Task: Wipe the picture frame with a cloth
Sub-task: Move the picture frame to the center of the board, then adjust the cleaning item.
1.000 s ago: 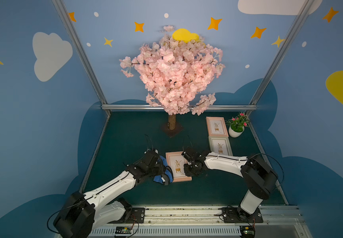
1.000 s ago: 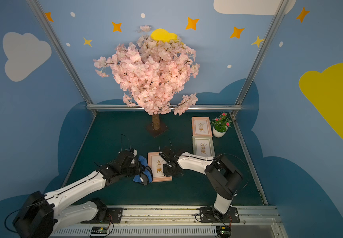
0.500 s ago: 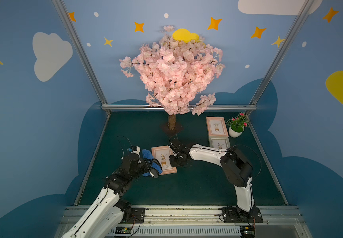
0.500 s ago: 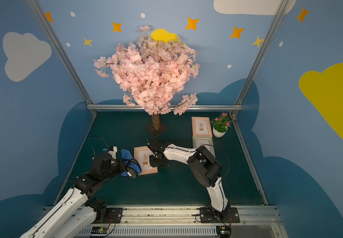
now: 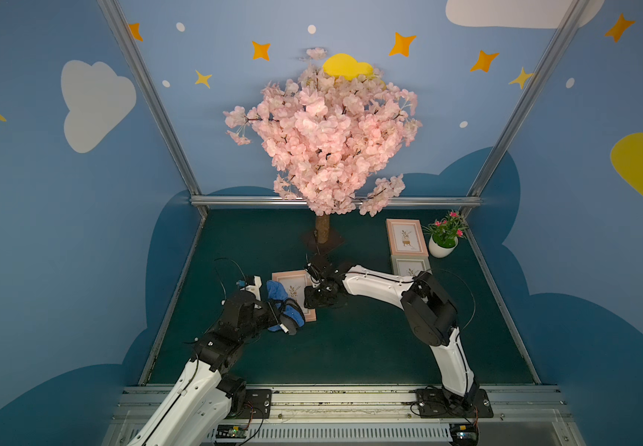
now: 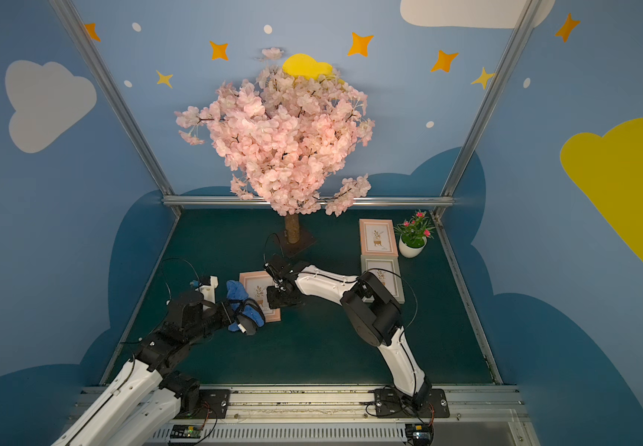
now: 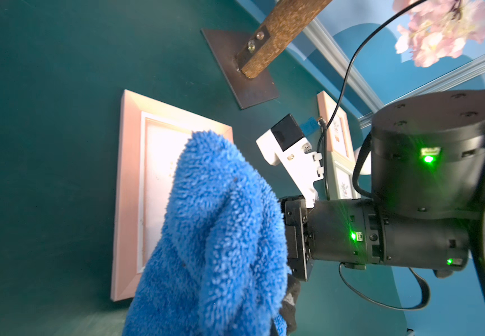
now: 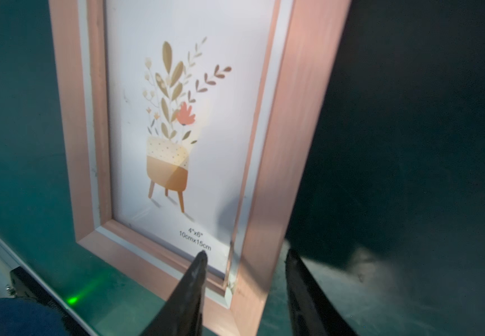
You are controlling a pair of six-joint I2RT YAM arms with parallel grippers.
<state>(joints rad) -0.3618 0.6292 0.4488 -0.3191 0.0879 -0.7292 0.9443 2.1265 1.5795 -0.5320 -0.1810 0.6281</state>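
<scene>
Pink frame [image 5: 292, 280] lies flat, long axis front-to-back; left hand [image 5: 285, 314] grips cloth [image 5: 276, 290], right hand [image 8: 245, 253] parted.

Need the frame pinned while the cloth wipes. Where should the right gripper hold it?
Probably its long rail beside the right gripper, near the corner, from above. The picture frame lies flat, so only a rail fits the open jaws, leaving the glass for the cloth.

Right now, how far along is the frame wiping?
Done: the cloth is bunched in the shut left gripper. In hand: it is over one long side of the picture frame, contact unclear, while the open right gripper straddles the opposite border. Remaining: wiping the glass; most of it lies uncovered.
</scene>
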